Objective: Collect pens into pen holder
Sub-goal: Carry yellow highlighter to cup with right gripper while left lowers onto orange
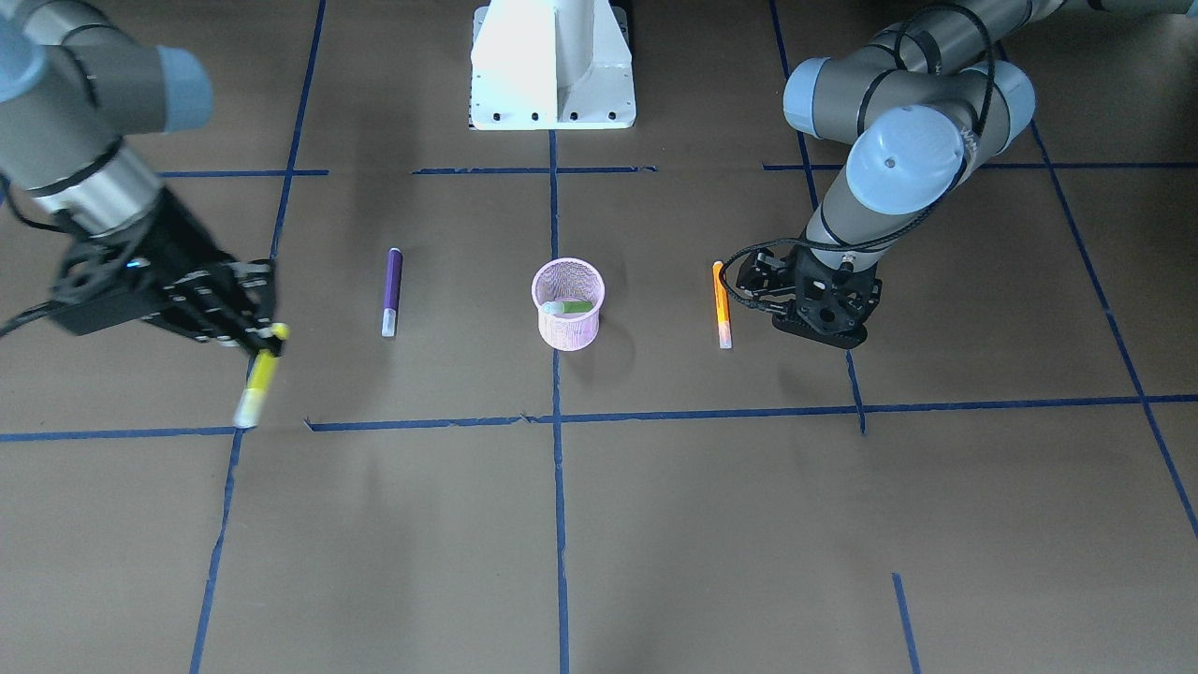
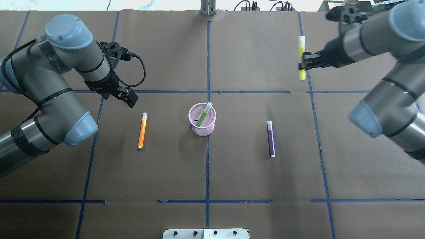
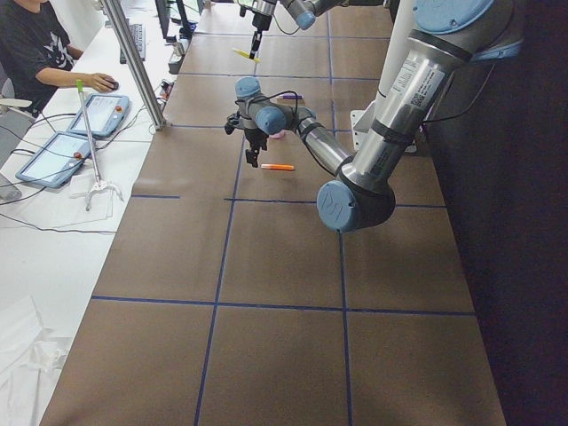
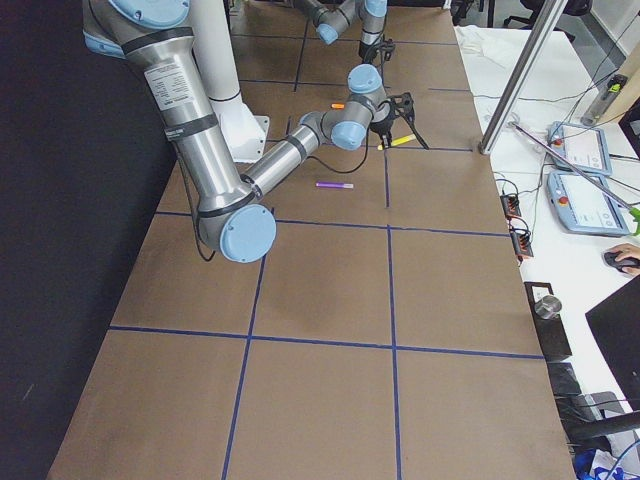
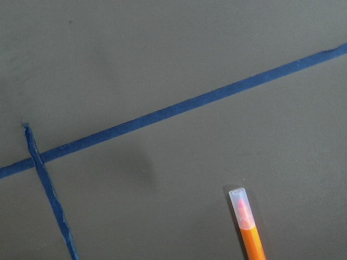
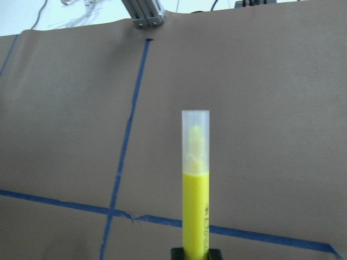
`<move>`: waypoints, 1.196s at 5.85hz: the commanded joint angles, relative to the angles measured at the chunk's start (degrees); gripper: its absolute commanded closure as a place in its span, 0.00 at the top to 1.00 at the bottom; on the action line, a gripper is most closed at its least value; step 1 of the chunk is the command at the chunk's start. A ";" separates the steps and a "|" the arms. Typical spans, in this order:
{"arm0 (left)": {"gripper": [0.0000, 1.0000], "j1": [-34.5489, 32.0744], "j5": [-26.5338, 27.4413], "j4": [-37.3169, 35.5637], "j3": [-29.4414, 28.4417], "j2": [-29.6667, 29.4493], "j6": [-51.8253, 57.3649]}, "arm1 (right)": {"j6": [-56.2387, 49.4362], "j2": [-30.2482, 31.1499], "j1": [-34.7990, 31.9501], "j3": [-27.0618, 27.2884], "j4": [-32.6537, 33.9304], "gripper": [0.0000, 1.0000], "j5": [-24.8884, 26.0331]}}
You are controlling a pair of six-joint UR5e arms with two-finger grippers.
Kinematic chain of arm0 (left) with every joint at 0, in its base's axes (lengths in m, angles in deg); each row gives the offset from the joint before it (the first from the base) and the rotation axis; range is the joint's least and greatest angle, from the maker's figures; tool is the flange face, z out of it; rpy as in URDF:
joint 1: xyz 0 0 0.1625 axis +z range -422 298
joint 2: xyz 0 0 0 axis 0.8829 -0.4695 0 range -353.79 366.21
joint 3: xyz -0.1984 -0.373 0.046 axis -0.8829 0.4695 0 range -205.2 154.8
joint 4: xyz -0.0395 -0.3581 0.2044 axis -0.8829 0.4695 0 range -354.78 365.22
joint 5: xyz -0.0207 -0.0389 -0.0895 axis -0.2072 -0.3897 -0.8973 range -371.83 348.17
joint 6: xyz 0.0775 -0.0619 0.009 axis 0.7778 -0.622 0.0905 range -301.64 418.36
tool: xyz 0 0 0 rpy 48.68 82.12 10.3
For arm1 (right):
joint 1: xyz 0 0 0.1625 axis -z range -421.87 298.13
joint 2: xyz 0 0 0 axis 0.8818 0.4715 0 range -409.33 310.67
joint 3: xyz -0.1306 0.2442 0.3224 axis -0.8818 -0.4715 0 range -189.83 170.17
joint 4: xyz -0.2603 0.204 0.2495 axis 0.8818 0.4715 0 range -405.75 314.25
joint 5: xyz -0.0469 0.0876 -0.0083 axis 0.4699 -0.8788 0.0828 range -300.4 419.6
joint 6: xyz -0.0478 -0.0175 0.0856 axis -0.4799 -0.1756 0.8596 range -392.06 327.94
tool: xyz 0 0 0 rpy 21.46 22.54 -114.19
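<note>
My right gripper (image 1: 267, 337) is shut on a yellow pen (image 2: 301, 54), gripping its yellow end and holding it above the table, far out to my right; its pale cap (image 6: 195, 130) points away from the wrist. The pink mesh pen holder (image 2: 202, 127) stands at the table's middle with a green pen (image 2: 203, 116) leaning inside. An orange pen (image 2: 142, 130) lies left of the holder and a purple pen (image 2: 271, 138) lies right of it. My left gripper (image 2: 129, 98) hovers just beyond the orange pen's pale end (image 5: 240, 203), open and empty.
Blue tape lines (image 2: 207, 91) divide the brown paper-covered table into squares. The robot's white base (image 1: 552, 65) stands at the table's near edge. A person sits at a side desk with tablets (image 3: 98, 111) beyond the table's far edge.
</note>
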 commanded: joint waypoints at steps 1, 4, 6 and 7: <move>1.00 0.77 -0.11 0.22 -2.69 -1.39 -4.10 | 2.59 -6.14 9.41 1.08 -0.32 0.00 14.19; 1.00 2.26 -0.11 0.22 -4.12 -2.72 -4.21 | 1.98 -10.11 20.24 0.39 -0.67 0.00 32.49; 1.00 3.32 -0.20 0.14 -4.12 -2.72 -4.21 | 1.89 -9.51 25.25 -0.05 -0.67 0.00 40.59; 1.00 3.32 -0.28 0.13 -4.03 -2.63 -4.12 | 1.89 -8.89 25.62 -1.10 -0.85 0.00 40.89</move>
